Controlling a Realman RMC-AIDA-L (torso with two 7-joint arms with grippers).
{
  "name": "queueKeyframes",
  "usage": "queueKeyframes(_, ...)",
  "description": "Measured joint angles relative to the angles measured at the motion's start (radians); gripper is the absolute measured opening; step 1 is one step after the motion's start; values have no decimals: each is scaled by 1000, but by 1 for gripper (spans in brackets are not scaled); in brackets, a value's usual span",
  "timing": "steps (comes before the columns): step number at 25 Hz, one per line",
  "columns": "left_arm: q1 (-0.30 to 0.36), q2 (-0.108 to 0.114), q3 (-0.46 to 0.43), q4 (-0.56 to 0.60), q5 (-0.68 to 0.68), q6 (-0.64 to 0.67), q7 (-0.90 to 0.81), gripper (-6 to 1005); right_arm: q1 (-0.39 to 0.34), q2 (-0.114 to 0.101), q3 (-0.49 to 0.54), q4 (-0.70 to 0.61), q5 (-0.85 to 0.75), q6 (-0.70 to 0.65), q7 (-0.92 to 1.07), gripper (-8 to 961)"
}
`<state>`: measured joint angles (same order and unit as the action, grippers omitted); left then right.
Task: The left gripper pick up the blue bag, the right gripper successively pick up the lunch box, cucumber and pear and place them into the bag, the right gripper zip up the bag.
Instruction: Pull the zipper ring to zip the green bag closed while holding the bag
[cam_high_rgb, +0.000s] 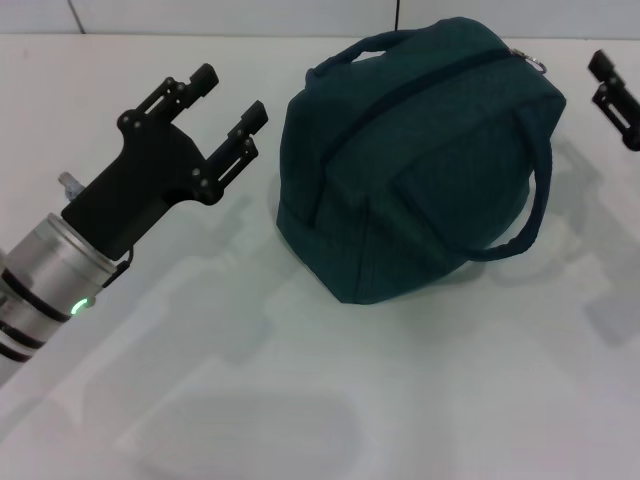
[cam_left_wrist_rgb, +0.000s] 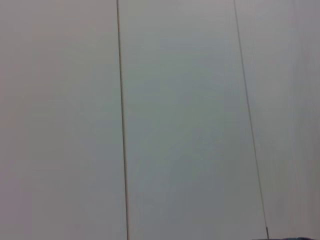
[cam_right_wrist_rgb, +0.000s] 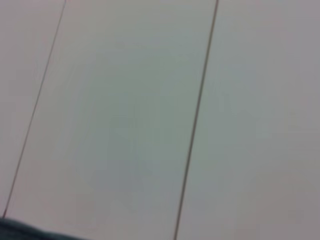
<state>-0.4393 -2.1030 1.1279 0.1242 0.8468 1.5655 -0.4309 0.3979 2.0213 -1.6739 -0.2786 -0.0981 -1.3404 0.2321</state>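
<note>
Left gripper (cam_high_rgb: 228, 105) hovers just left of the bag (cam_high_rgb: 415, 160), fingers spread, empty. Best to close on the near handle (cam_high_rgb: 525, 215) or top seam, lifting slowly. Bag: dark teal, plain, domed, zipper seemingly closed. Right gripper (cam_high_rgb: 615, 95) sits at bag's right; finger state unclear.

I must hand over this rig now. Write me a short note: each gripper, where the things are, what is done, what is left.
Left gripper: open, empty, hovering beside the bag on its left, not touching it.
Right gripper: only partly in view at the right edge, past the bag; holds nothing visible.
Bag: on the table, zipper looks shut, handles free.
Lunch box, cucumber, pear: not in any view.
Done: bag appears zipped; the contents cannot be seen.
Left: confirm the three items are inside; otherwise nothing obvious remains.
</note>
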Motion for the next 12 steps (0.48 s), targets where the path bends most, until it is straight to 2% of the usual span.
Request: queueKeyframes(12, -16, -4, 5, -21, -81, 105, 17, 627, 1, -9, 9, -5, -6, -59, 76, 650)
